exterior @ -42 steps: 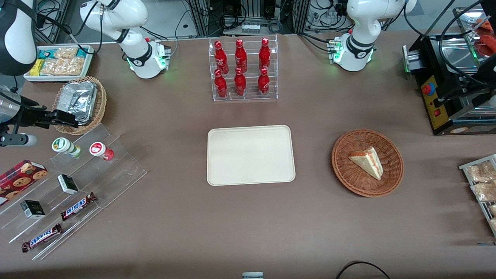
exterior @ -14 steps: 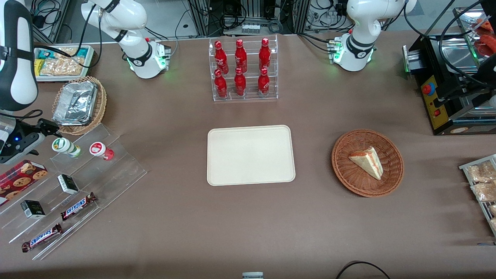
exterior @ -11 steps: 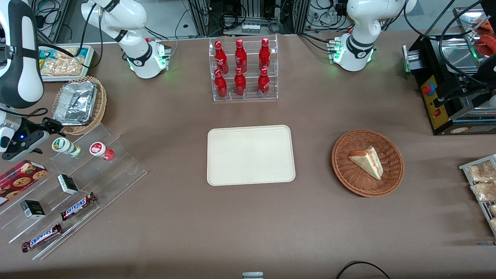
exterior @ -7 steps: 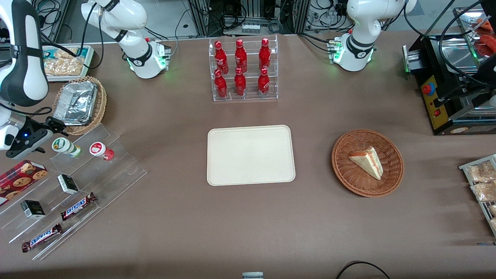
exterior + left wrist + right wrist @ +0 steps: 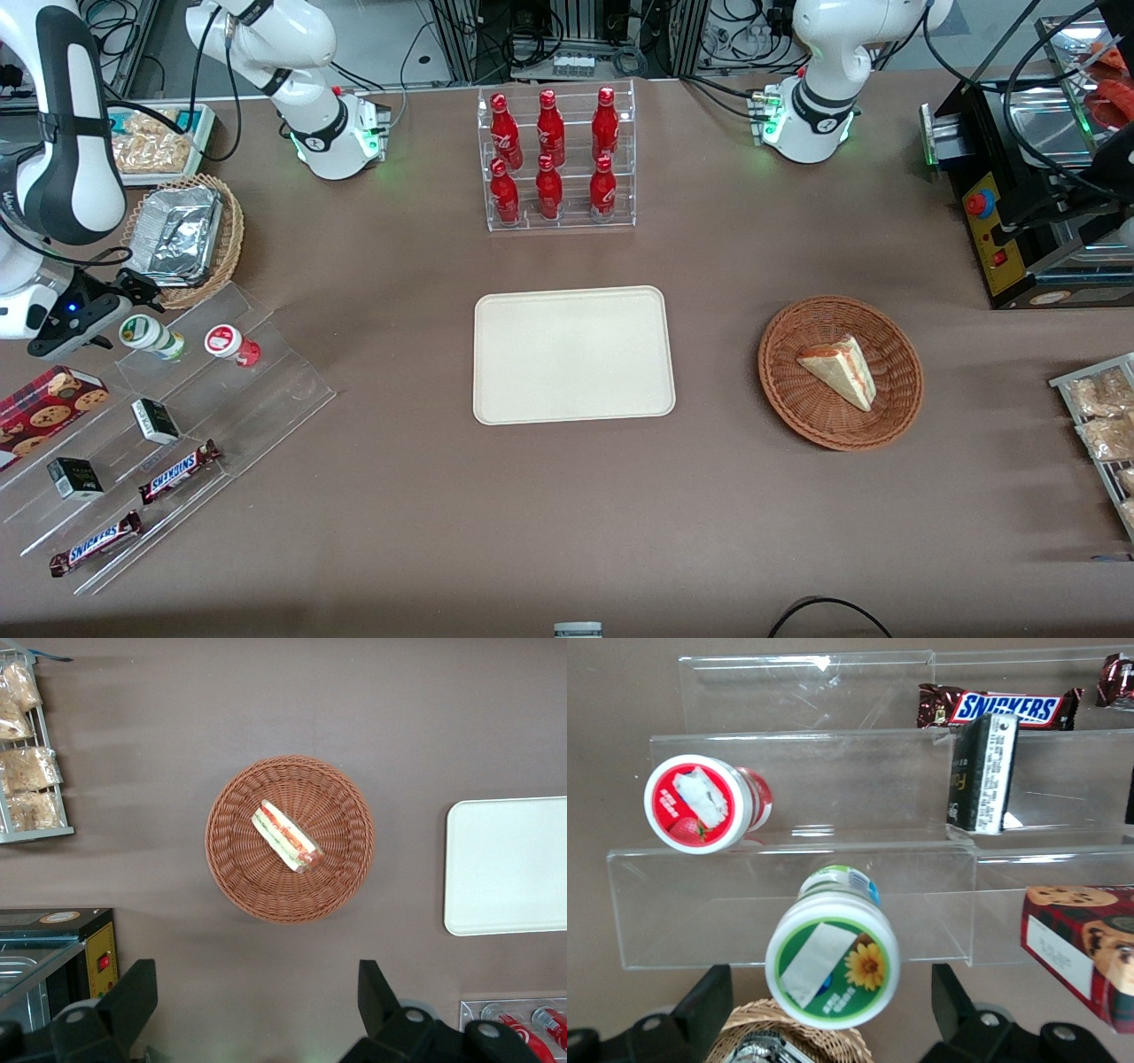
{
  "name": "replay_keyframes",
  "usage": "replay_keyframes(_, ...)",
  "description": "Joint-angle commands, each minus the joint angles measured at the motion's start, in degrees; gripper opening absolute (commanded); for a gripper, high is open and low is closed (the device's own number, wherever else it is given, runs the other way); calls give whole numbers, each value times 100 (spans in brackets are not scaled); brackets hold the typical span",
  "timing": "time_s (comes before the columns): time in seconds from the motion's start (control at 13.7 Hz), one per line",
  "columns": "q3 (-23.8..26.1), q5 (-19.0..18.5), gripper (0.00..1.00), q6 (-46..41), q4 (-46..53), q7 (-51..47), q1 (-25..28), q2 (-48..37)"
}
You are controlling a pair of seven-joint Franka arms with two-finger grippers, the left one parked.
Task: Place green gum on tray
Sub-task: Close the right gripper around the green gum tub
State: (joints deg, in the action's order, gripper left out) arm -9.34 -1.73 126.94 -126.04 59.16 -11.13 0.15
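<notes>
My claw (image 5: 133, 297) hangs at the working arm's end of the bench (image 5: 399, 496), just above the green gum (image 5: 151, 337), its fingers (image 5: 700, 1010) spread wide with nothing between them. The green gum (image 5: 833, 958) stands upright on the top step of a clear acrylic riser (image 5: 221, 381), its white lid with the green sunflower label facing up and framed between my two open fingers in the wrist view. The tray (image 5: 573, 354) lies bare at the middle of the bench, well apart from the gum.

Risks, as I judge them: the red gum (image 5: 230, 344) stands just beside the green one, one step down, so one finger descending on that side could clip or topple it. The wicker basket (image 5: 229, 249) holding a foil container (image 5: 174, 232) sits close on the farther side of the gum; its rim (image 5: 780, 1032) shows right by my fingers, and a finger catching it would spoil the closure. The bottle is small and round, and an off-centre squeeze could roll it off the step.

Surroundings: lower steps carry dark small boxes (image 5: 155, 420) and Snickers bars (image 5: 177, 471); a cookie box (image 5: 49, 399) lies on the top step. A rack of red bottles (image 5: 554, 159) stands farther from the camera than the tray. The red gum lies on the path toward the tray.
</notes>
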Motion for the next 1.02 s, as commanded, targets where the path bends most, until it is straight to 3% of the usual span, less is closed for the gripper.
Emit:
replay_keyframes(0.0,11,217,90,217,-219,166,-56,-155)
replay_keyframes(0.07,11,217,76,226,-237,175,-47,-147)
replay_keyframes(0.29,11,217,10,226,-237,175,-47,-147)
replay_keyframes(0.37,11,217,0,234,-237,175,-47,-147)
replay_keyframes(0.73,20,217,0,130,-115,166,-21,-190)
replay_keyframes(0.95,99,217,0,-405,280,43,6,-252)
